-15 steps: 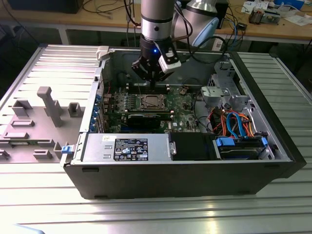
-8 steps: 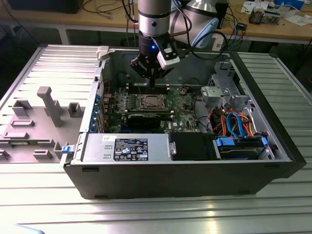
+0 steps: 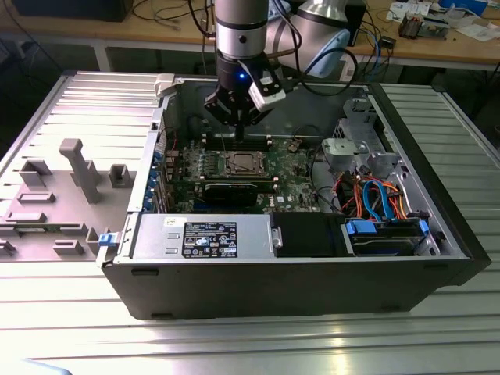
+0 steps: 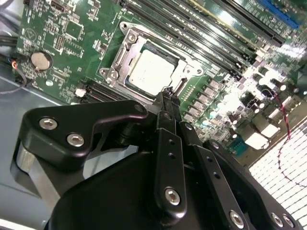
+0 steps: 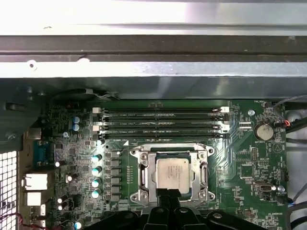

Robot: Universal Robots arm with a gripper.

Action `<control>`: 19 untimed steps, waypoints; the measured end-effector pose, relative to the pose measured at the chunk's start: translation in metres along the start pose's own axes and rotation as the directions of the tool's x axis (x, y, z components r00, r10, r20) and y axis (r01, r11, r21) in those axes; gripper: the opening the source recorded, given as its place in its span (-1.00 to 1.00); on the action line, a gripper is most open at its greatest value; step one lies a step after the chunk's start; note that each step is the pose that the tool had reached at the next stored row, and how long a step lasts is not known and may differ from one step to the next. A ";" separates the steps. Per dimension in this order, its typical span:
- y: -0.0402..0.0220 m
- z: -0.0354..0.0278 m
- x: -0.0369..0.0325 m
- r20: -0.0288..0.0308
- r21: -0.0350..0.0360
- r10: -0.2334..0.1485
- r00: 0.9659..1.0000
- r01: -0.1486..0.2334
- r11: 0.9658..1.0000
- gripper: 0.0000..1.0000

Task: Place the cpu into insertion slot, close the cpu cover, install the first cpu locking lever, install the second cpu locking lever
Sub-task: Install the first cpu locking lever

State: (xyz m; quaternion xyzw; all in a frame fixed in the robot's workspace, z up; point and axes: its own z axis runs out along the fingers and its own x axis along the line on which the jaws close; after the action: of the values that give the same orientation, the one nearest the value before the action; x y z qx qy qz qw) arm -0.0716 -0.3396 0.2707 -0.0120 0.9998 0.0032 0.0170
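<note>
The cpu, square with no long axis, dull silver top facing up, lies flat in the insertion slot inside the flat cpu cover, edges parallel to the memory slots, my pincer just above it, its 2 fingers together on nothing.

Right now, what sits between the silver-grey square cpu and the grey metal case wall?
In the first wrist view, long black memory slots lie between the silver-grey square cpu and the grey metal case wall.
</note>
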 end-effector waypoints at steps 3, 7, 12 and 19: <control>0.0001 0.0000 0.0041 0.000 -0.001 -0.014 1.000 0.014 1.000 -0.79; 0.0003 -0.0003 0.0112 0.000 -0.001 -0.012 1.000 0.012 1.000 -0.79; 0.0004 -0.0004 0.0163 0.000 0.000 -0.001 1.000 0.001 1.000 -0.79; 0.0005 -0.0001 0.0238 0.000 0.000 -0.001 1.000 0.001 1.000 -0.79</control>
State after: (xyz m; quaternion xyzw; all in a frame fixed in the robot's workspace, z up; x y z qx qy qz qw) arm -0.0954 -0.3397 0.2700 -0.0124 0.9998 0.0034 0.0171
